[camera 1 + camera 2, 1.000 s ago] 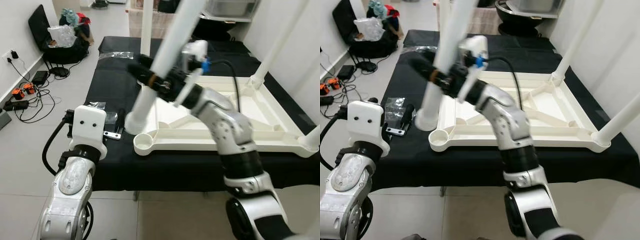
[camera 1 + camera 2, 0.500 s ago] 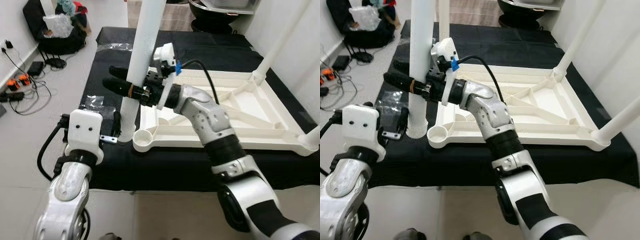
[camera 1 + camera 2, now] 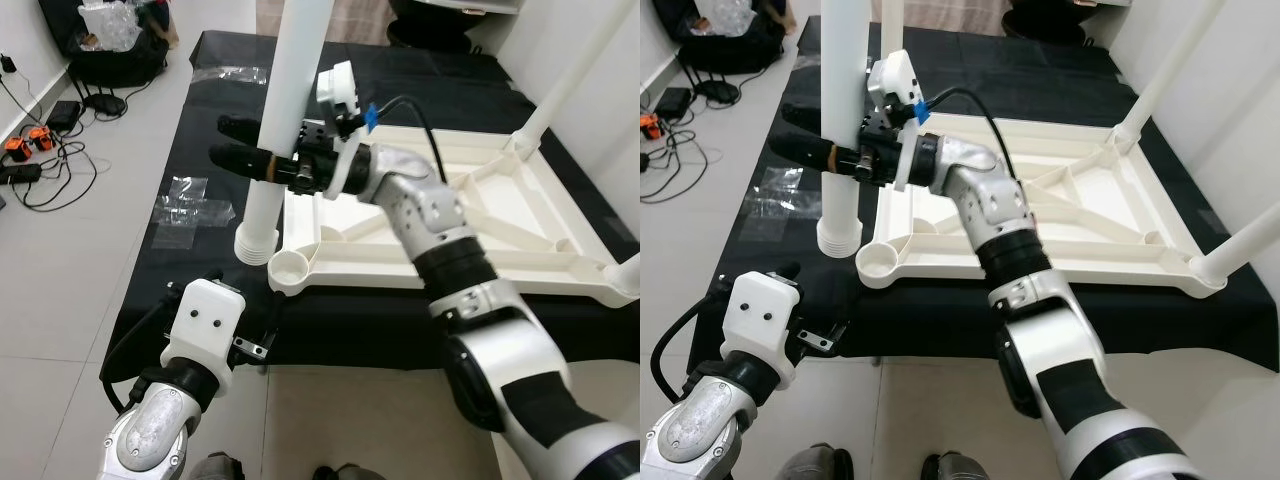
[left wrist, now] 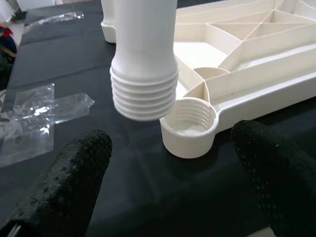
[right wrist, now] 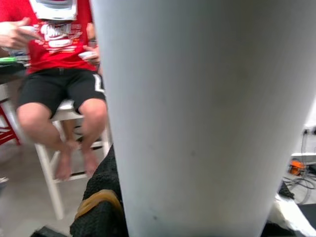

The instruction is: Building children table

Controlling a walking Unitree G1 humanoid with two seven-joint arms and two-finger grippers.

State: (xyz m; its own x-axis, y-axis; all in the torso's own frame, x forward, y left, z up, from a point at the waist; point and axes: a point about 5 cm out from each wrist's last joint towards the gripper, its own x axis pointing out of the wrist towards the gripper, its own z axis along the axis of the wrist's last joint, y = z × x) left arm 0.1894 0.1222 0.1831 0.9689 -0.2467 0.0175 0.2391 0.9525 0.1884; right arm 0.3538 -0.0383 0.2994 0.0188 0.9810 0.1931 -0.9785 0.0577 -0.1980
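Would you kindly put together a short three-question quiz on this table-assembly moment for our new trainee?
1. True or false: the threaded end of the white leg is already seated in the corner socket.
2. Which gripper holds the leg? A) left gripper B) right gripper
3. Fill in: the upturned tabletop lies on a ____ cloth.

Key
1. False: it hangs just beside the socket, to the robot's left.
2. B; the left gripper is open, low, facing the socket.
3. Black.
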